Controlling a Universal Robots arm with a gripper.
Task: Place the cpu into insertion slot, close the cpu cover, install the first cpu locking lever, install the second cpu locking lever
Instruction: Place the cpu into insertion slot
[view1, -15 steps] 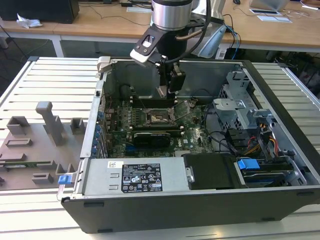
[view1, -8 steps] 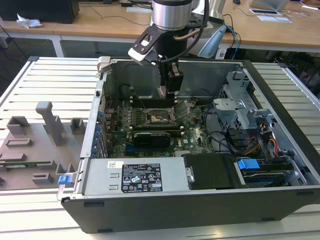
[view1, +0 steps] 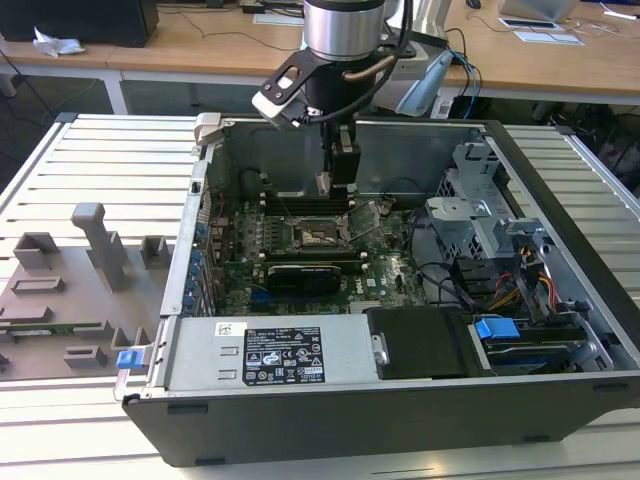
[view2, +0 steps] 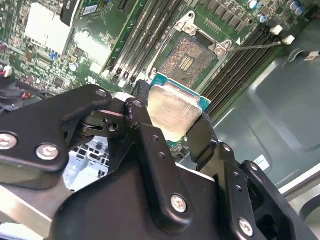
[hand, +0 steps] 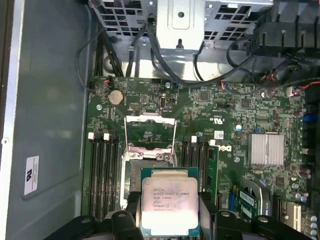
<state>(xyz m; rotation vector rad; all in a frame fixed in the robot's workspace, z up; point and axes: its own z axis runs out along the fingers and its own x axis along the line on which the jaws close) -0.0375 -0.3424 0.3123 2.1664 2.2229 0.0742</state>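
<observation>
My gripper (view1: 335, 178) hangs inside the open computer case, shut on the cpu (hand: 169, 200), a flat square chip with a silver-grey top. In both wrist views the black fingers (hand: 207, 202) clamp two opposite edges of the chip. The cpu (view2: 175, 107) is held just above the motherboard, apart from the insertion slot (view2: 187, 56), whose dark centre lies uncovered. In the first wrist view the chip overlaps the near edge of the insertion slot (hand: 145, 170). The cpu cover (hand: 150, 131) stands swung open beside the slot. A thin locking lever (view2: 255, 46) sticks out from the socket corner.
Long black memory slots (hand: 102, 175) flank the socket on both sides. A ribbed heat sink (hand: 266, 149) sits on the board. A drive cage (view1: 480, 200) with cables fills the case toward the exterior view's right. Grey fixtures (view1: 95, 255) stand on the table at the exterior view's left.
</observation>
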